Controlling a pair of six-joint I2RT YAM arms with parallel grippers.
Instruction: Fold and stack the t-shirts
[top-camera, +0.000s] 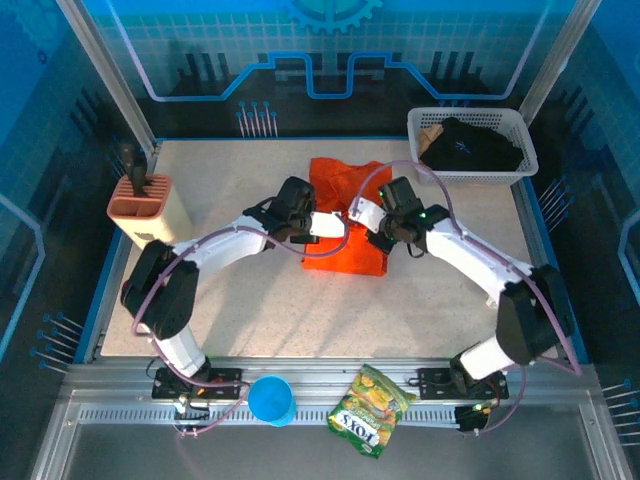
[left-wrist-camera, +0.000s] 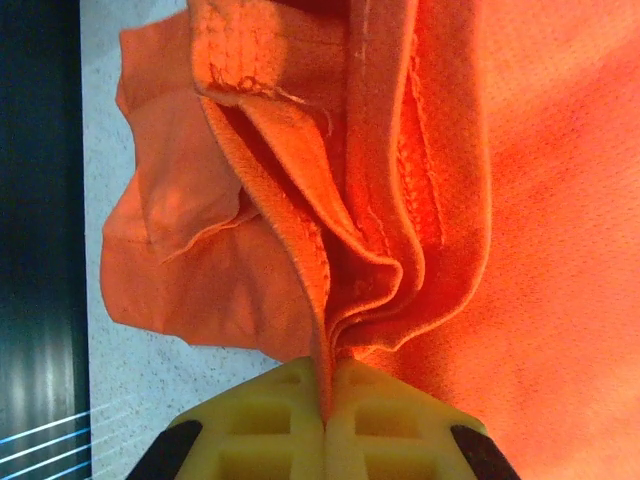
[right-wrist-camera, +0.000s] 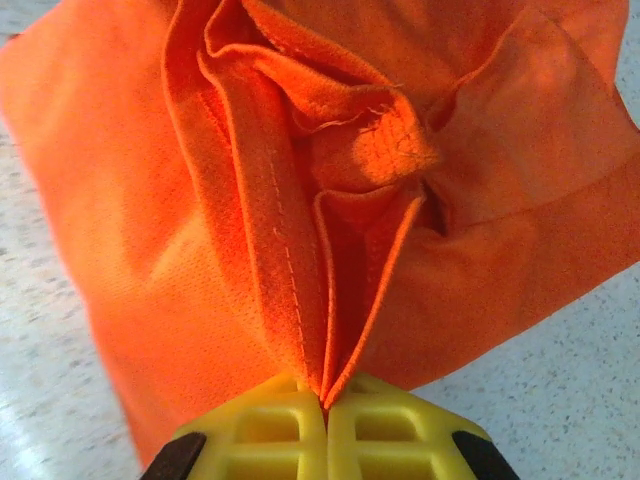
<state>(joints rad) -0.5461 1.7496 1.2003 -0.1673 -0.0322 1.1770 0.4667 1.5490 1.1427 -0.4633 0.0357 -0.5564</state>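
Note:
The orange t-shirt lies bunched in the middle of the table, pinched from both sides. My left gripper is shut on a gathered hem of it; in the left wrist view the yellow fingertips of that gripper clamp several folded layers of orange cloth. My right gripper is shut on the shirt's other side; in the right wrist view this gripper holds a stitched edge of the cloth. A black t-shirt sits in the white basket at the back right.
A tan holder with dark tools stands at the left edge. Near the front rail are a blue cup and a green-yellow snack bag. Speckled tabletop shows in front of the shirt.

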